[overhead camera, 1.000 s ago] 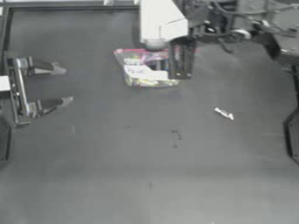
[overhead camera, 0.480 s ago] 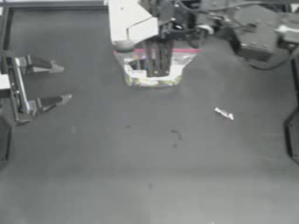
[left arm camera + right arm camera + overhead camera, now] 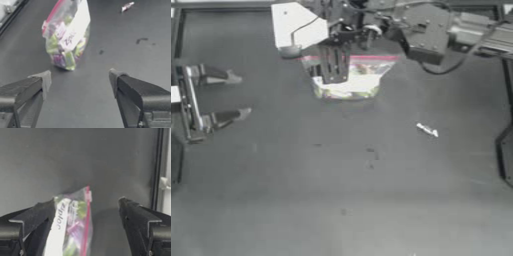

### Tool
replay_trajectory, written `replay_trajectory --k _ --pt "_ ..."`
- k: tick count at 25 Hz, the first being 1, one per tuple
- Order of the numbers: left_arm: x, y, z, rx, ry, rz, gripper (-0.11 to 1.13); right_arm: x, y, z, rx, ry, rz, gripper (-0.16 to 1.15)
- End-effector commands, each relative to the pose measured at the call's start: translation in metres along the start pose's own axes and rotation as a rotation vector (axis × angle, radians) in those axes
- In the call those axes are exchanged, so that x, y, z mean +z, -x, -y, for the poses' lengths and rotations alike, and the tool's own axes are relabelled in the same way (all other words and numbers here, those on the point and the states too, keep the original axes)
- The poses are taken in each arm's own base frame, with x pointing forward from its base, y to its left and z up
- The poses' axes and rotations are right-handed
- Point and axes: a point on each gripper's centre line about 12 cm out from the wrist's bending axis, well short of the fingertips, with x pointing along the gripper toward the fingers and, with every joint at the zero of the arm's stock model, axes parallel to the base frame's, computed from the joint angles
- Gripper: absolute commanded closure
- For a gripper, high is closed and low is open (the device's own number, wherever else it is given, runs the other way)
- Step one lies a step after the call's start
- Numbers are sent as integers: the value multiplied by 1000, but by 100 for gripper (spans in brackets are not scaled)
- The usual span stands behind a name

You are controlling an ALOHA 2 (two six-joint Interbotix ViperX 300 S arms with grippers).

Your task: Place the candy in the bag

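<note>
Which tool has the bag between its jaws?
The right tool, reaching over the bag at the table's far edge. The left tool waits open, apart from it.

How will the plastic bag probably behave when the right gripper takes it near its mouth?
The bag is thin clear film, so it will probably fold and sag. The sweets inside sit low, so that end likely hangs down. The right gripper is open around the pink-red strip; smooth film may slip.

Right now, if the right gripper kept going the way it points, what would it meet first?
Probably the bag: its mouth end sits between the open jaws of the right gripper. Beyond that, only bare table.
</note>
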Motion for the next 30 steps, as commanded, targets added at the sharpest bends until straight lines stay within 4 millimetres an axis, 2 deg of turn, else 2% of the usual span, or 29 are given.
replay_trajectory --k 1,14,30 --pt "5 0 -1 3 -3 17 3 11 13 8 -22 1 32 -2" --pt "3 0 -3 13 1 16 3 4 -9 16 -28 6 -31 -2" --pt "2 0 -9 39 10 14 3 3 -19 15 -15 7 -60 -2"
